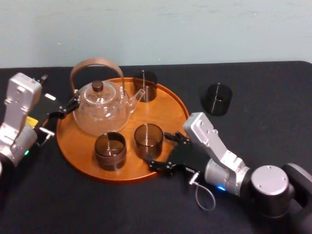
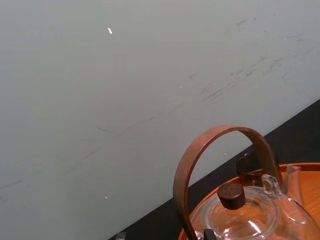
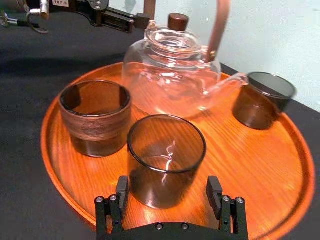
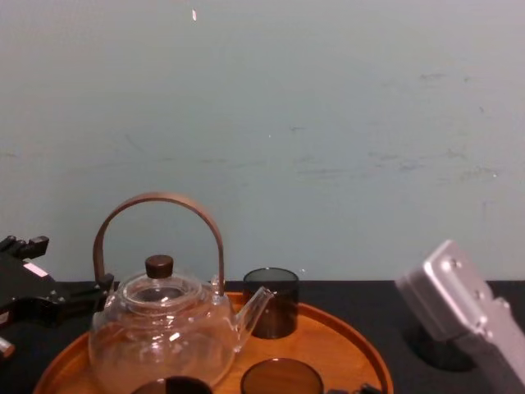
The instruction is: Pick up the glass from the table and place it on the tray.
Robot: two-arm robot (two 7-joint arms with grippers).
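Right gripper (image 1: 161, 151) is reaching in over the near right rim of the tray (image 1: 168, 109). Its 2 fingers (image 3: 121, 192) are standing wide apart, 1 on each side of the glass (image 3: 166, 150) and close beside its wall. Whether they are touching it cannot be told. The pincer is reading as wide and is gripping nothing.

The glass (image 1: 148, 140) is standing upright on the tray's wood, just inside the near right rim.

A banded glass (image 1: 110, 150) is sitting just beside it, also on the tray and nearer the tray's left side. The clear teapot (image 1: 102, 109) is occupying the tray's left half, with its spout pointing toward the tray's far side. There a 3rd glass (image 1: 145, 86) is standing just beside the spout tip. A 4th glass (image 1: 217, 98) is standing on the black table (image 1: 273, 112), apart from the tray's right rim.

Left gripper (image 1: 66, 108) is hovering at the tray's left rim, next to the base of the teapot's handle.
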